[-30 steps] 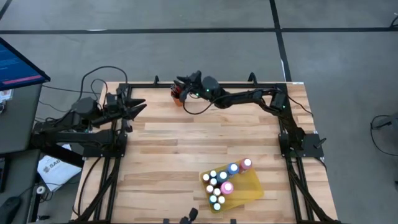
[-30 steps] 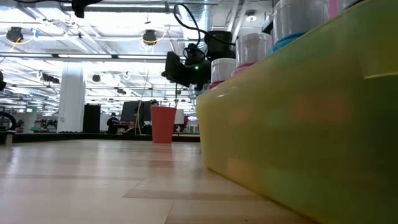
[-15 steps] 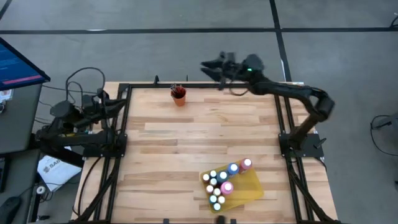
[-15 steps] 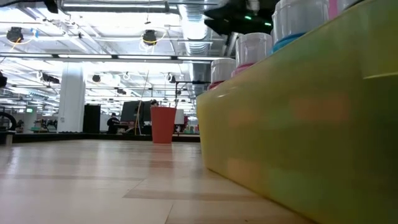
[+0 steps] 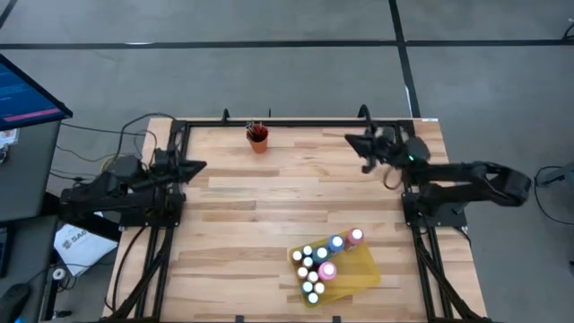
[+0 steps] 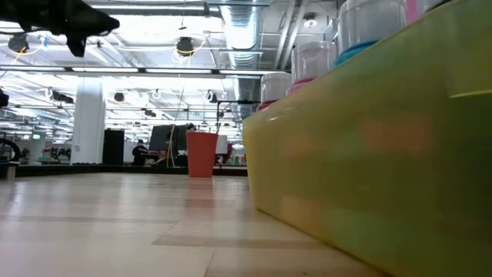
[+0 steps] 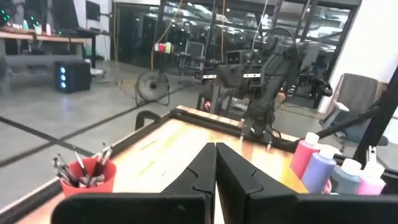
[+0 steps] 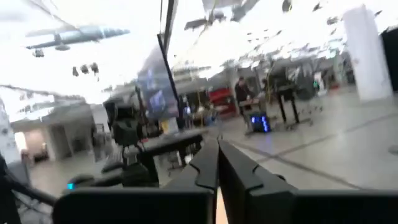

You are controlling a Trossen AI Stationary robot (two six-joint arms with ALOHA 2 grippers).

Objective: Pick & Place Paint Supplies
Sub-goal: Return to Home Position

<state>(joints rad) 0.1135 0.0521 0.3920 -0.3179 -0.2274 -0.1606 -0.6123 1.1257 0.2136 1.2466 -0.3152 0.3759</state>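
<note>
Several white-capped paint bottles (image 5: 321, 262) stand upright in the yellow tray (image 5: 361, 269) at the table's near right; they also show in the left wrist view (image 7: 336, 167) and the low view (image 6: 361, 23). Thin dark paintbrushes (image 7: 79, 163) stick up out of the orange cup (image 5: 258, 139) at the far edge. My left gripper (image 5: 199, 166) is shut and hovers at the left edge, holding nothing. My right gripper (image 5: 352, 139) is shut and hovers near the far right corner, also holding nothing.
Black frame rails run along the table's left (image 5: 170, 206), right (image 5: 411, 202) and far (image 5: 296, 123) edges. Bare wood lies between the cup and the tray. A screen (image 5: 22, 94) and a desk stand beyond the left edge.
My right gripper has drawn back from the orange cup, swung out past the far edge and come toward the table's right edge, its fingers closing. The cup and brushes stay put. My left gripper has sunk and shut.
</note>
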